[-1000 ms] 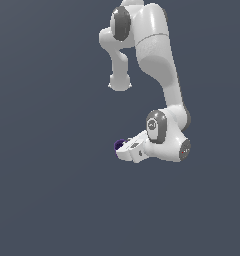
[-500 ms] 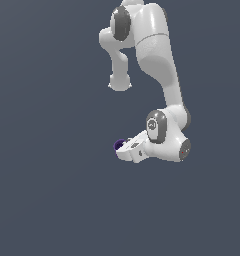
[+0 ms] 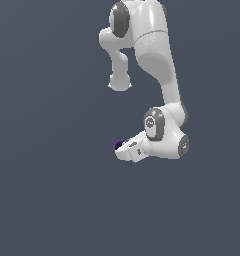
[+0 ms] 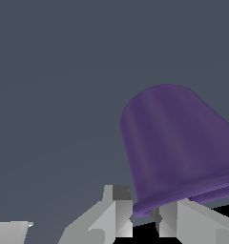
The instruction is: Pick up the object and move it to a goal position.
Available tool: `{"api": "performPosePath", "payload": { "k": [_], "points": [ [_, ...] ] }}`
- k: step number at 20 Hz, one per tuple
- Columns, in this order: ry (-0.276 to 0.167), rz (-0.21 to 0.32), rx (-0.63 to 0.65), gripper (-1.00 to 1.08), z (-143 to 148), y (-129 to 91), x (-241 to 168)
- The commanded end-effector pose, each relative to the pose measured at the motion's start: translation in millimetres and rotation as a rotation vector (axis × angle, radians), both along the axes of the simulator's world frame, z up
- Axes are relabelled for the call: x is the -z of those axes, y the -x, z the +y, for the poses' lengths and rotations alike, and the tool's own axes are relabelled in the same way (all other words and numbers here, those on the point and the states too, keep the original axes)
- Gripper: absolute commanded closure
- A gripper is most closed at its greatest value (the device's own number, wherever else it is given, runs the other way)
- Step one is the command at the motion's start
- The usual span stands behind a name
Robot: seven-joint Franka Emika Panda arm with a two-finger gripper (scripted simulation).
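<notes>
Though I watched closely, little had shifted: the gripper [image 3: 123,149] stayed clamped on the purple cup [image 4: 176,147], arm barely moving, so it seemed parked, perhaps at goal.

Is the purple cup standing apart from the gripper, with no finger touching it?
No. In the wrist view the purple cup sits between the gripper fingers, its rim against them.

White arm [image 3: 157,65] bent; gripper [image 3: 123,151] touching purple cup [image 3: 119,145]
</notes>
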State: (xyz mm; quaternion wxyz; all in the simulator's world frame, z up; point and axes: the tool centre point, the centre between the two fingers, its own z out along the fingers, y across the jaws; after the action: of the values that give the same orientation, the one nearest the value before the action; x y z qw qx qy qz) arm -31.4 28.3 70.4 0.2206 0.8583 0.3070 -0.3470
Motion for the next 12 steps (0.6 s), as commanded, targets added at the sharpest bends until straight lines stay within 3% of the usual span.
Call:
{"api": "performPosePath", "payload": {
  "k": [1, 12],
  "points": [
    [0.004, -0.022, 0.005, 1.08, -13, -1, 4],
    [-0.009, -0.205, -0.014, 1.08, -55, -17, 12]
  ]
}}
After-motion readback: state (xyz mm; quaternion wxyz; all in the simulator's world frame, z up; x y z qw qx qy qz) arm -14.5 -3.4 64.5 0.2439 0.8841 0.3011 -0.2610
